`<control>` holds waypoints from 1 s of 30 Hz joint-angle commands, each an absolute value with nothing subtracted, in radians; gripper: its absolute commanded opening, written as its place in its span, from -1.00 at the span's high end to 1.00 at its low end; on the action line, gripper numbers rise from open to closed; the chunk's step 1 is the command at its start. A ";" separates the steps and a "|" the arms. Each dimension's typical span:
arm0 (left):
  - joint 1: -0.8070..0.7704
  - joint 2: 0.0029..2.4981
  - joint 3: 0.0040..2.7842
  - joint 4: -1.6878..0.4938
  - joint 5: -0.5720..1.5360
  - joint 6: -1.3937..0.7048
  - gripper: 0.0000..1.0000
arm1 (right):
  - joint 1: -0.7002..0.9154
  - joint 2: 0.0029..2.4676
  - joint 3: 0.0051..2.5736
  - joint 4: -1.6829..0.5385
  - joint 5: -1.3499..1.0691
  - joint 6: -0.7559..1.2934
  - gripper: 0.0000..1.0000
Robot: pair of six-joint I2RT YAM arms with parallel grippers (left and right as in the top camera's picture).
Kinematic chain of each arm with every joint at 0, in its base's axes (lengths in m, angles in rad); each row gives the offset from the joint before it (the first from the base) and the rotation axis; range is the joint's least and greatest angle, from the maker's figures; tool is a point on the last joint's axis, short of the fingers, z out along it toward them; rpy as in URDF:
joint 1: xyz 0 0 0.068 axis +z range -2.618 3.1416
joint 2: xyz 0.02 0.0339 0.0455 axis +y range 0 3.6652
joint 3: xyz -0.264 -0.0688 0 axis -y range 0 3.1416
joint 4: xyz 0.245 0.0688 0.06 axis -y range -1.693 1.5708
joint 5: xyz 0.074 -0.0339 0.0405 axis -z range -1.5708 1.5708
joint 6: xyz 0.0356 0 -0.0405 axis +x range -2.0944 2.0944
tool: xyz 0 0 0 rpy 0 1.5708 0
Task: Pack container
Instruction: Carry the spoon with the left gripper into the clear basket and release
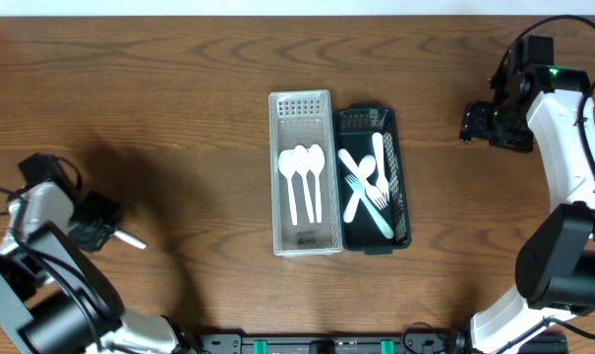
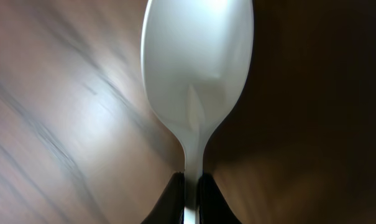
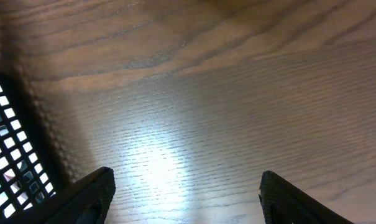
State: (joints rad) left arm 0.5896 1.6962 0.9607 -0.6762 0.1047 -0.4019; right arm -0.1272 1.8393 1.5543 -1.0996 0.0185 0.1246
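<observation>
Now my left gripper [image 2: 189, 190] is clamped on a spoon [image 2: 197, 68] handle, the clear tray [image 1: 274, 177] well off to its right, my right gripper [image 3: 184, 186] agape.

Overhead looks straight down on the whole table [image 1: 179, 98]. Left wrist sits very close behind a white spoon [image 2: 197, 62], wood blurred. Right wrist faces the tabletop closely; black basket [image 3: 13, 149] at lower left, probably shared with overhead.

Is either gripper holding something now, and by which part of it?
The left gripper is shut on a white spoon, pinching its thin handle just below the bowl. The right gripper is open and holds nothing.
</observation>
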 commanded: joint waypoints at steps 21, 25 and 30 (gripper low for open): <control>-0.438 1.462 1.325 -0.888 0.067 -0.153 0.89 | -0.128 1.839 1.551 -1.099 0.019 0.114 -0.56; -0.490 1.567 1.325 -0.880 0.067 -0.150 0.89 | -0.128 1.839 1.551 -1.099 0.019 0.114 -0.56; -0.499 1.677 1.325 -0.859 0.067 -0.149 0.89 | -0.128 1.839 1.551 -1.099 0.019 0.114 -0.56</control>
